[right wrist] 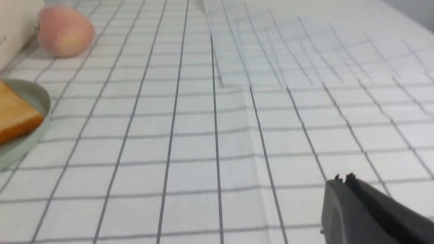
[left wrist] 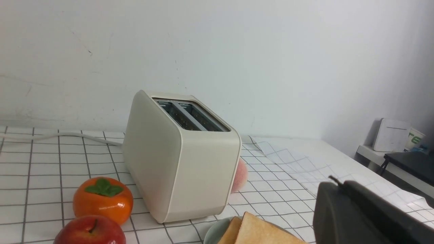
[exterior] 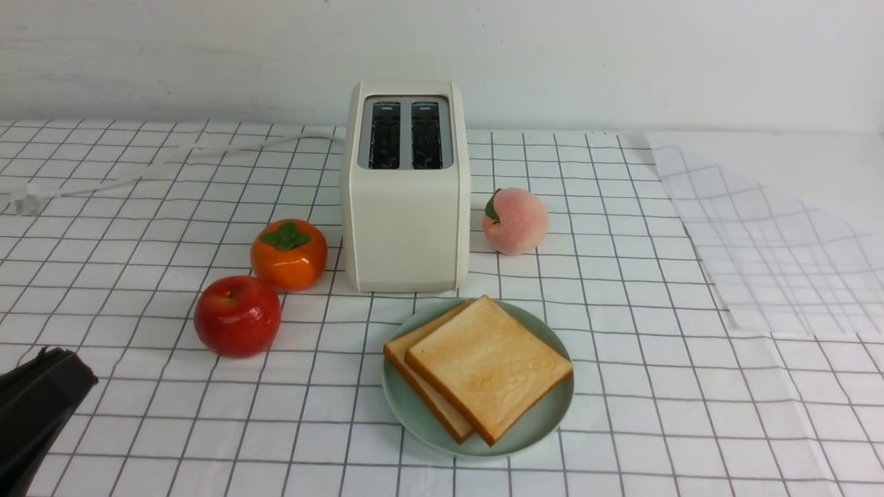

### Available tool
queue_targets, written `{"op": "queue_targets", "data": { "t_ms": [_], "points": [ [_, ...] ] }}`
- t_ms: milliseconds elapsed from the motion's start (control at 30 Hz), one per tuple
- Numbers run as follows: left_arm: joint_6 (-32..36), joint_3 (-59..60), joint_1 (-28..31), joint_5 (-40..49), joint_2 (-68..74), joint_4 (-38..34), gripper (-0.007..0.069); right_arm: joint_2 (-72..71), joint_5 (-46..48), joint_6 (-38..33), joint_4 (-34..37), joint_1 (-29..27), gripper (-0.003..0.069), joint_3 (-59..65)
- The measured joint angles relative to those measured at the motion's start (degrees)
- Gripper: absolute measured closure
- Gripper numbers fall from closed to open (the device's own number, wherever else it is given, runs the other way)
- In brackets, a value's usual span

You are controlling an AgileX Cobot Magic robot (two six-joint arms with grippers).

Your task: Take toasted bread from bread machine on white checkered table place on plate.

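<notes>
The two square, thick slices of golden-tan toasted bread (exterior: 483,369) lie stacked and slightly fanned on the round, shallow, pale mint-green plate (exterior: 545,421), the upper slice overlapping the lower, whose edge shows along the robot's left side. The plate rests on the white checkered table (exterior: 656,414) directly in front of the boxy cream-white two-slot bread machine (exterior: 406,207), close to its base but apart from it. Both dark slots in the machine's grey top panel stand empty, and its white cord (exterior: 173,166) trails away along the cloth to the robot's left. A glossy orange persimmon with a green calyx (exterior: 289,254) sits just beside the machine's left face, and a shiny red apple (exterior: 237,315) stands nearer the camera, just beside the persimmon. A fuzzy pink peach with a green leaf (exterior: 515,221) sits near the machine's right side. A second sheet of checkered cloth (exterior: 780,241) overlaps the table at the far right. The left gripper (left wrist: 359,217) appears as a dark housing at the frame edges; its fingers are closed and empty. The right gripper (right wrist: 369,213) likewise shows as a dark body over bare cloth, well apart from the plate; its fingers are closed too.
</notes>
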Motion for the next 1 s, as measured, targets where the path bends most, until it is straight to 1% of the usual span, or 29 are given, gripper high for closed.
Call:
{"op": "queue_targets", "data": {
  "t_ms": [167,1000],
  "points": [
    [0.0,0.0,0.0,-0.2,0.0,0.0,0.0638,-0.4,1.2,1.2,-2.6,0.2,0.0674,-0.1],
    [0.0,0.0,0.0,-0.2,0.0,0.0,0.0634,-0.4,1.2,1.2,-2.8,0.2,0.0662,-0.1]
  ]
}}
